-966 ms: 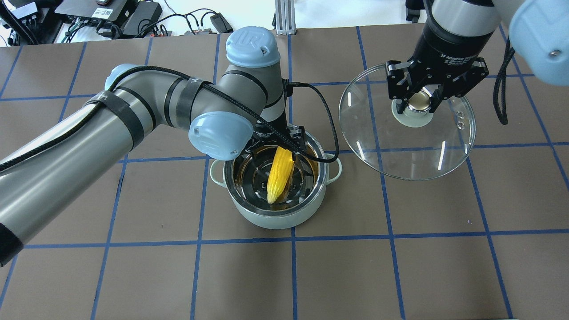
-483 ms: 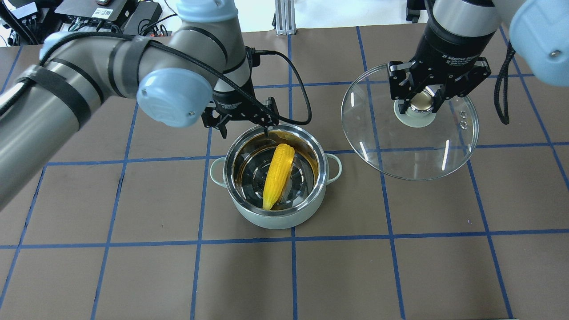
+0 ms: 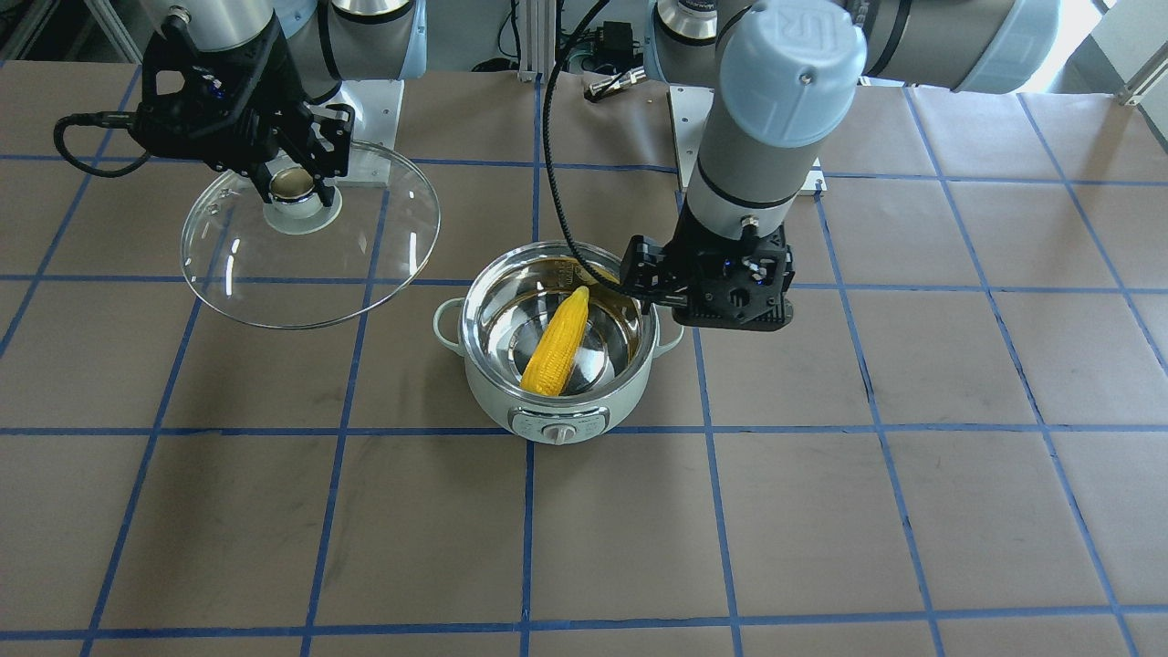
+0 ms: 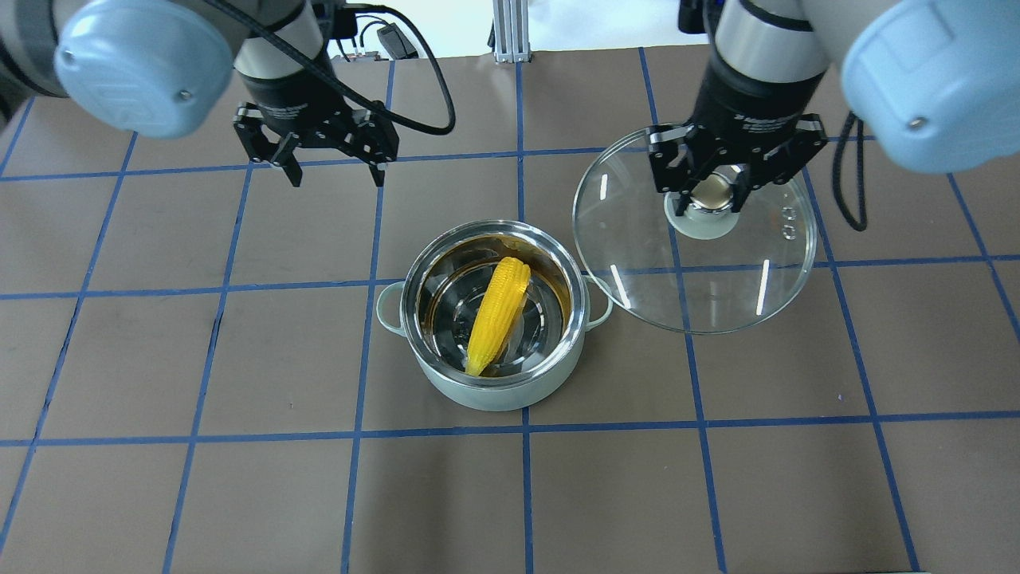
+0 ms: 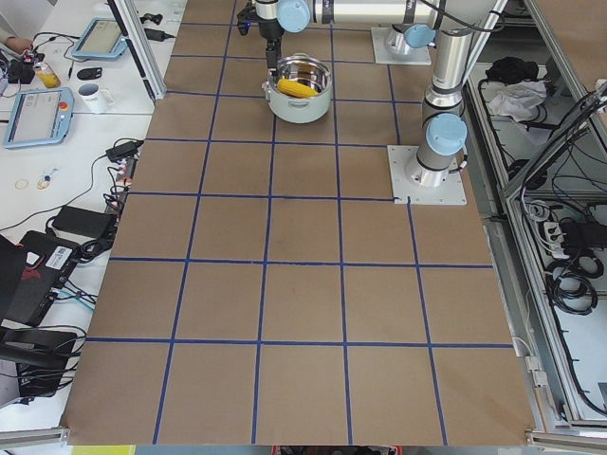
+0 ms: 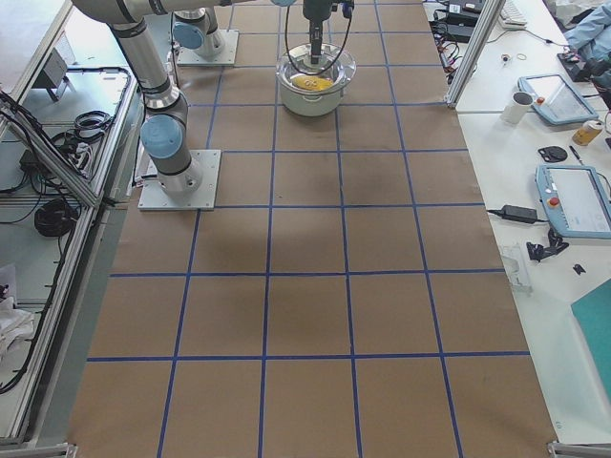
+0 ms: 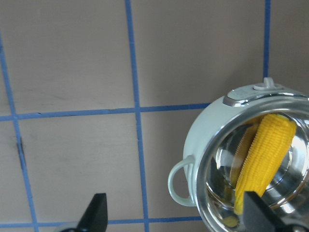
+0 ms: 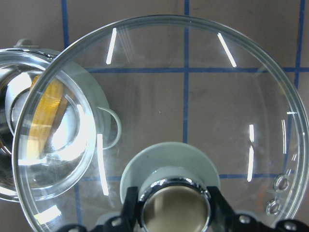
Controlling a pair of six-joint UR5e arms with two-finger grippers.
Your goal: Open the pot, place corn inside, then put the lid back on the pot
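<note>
Lying in pot [image 4: 494, 395], corn [image 4: 498, 315]; left gripper [image 4: 335, 182] agape, right gripper [image 4: 709, 203] clamped on lid [image 4: 717, 287]; control panel [image 3: 558, 426] hidden overhead

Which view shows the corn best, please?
Overhead exterior: the corn lies whole and unobstructed inside the pot. Front-facing shows it similarly; left wrist shows it near the frame's edge; right wrist sees it through the lid; side views show specks.

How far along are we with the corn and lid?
Done: the pot is open and the corn lies inside it. The left pincer is open and empty, away from the pot. In hand: the right pincer grips the lid, raised beside the pot. Left: set the lid on the pot and let go.
</note>
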